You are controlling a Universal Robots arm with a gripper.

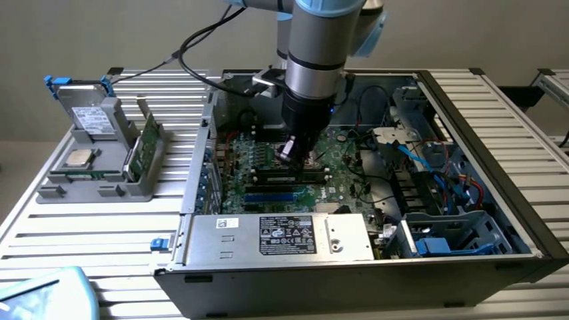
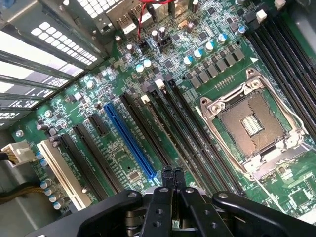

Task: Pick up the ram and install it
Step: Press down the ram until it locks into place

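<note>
My gripper (image 1: 292, 152) hangs low over the motherboard (image 1: 266, 157) inside the open computer case. In the wrist view its fingertips (image 2: 173, 174) are pressed together with nothing between them, just above the long black memory slots (image 2: 163, 128). A long narrow stick with dark chips, which looks like the ram (image 1: 286, 175), stands in a slot directly under the gripper. I cannot pick out its thin edge among the slots in the wrist view. The empty processor socket (image 2: 249, 123) lies beside those slots.
A grey parts holder (image 1: 93, 177) at the exterior view's left carries a silver processor chip (image 1: 80, 158), a broader green card (image 1: 142, 150) and a drive (image 1: 89, 117). The power supply (image 1: 284, 237) fills the case's near side. Cables (image 1: 427, 160) and a drive cage (image 1: 444, 237) lie at the right. A blue slot (image 2: 131, 140) runs next to the black ones.
</note>
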